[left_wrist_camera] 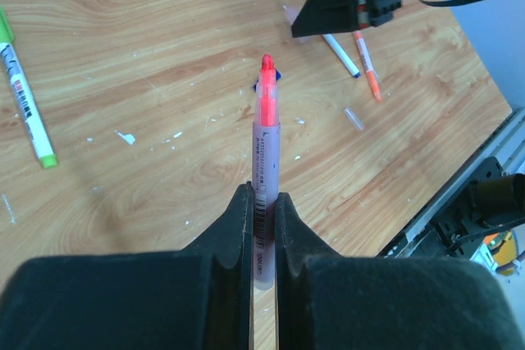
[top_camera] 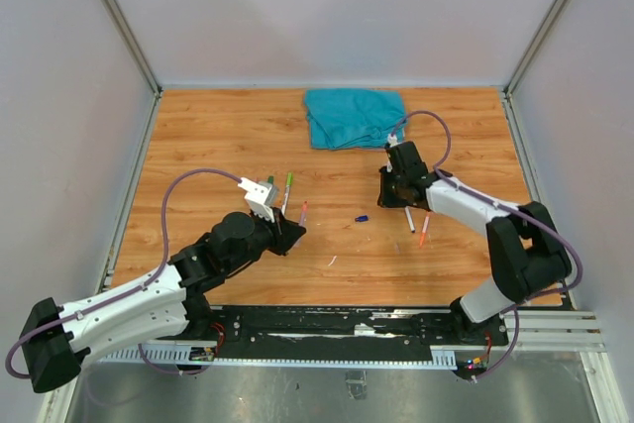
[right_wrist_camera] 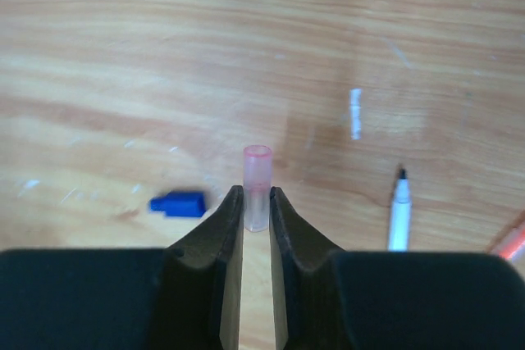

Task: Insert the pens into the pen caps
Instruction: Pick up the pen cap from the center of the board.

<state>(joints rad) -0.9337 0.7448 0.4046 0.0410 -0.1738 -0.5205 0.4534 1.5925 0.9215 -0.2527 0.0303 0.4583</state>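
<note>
My left gripper (left_wrist_camera: pixel 263 202) is shut on a red-tipped pen (left_wrist_camera: pixel 264 145) with a pale barrel. The pen points forward, uncapped, above the table, and shows in the top view as the red pen (top_camera: pixel 302 213) ahead of the left gripper (top_camera: pixel 287 235). My right gripper (right_wrist_camera: pixel 257 202) is shut on a translucent red pen cap (right_wrist_camera: pixel 257 182), whose open end faces away from the fingers. A blue cap (right_wrist_camera: pixel 178 203) lies on the wood just left of it. A green pen (left_wrist_camera: pixel 25 100), a white pen (right_wrist_camera: pixel 399 215) and an orange pen (right_wrist_camera: pixel 510 239) lie loose on the table.
A teal cloth (top_camera: pixel 354 116) lies crumpled at the back of the wooden table (top_camera: pixel 218 136). A small clear cap (left_wrist_camera: pixel 353 118) rests near the white and orange pens. The right gripper (top_camera: pixel 396 195) hovers just left of those pens. Pale walls close in three sides.
</note>
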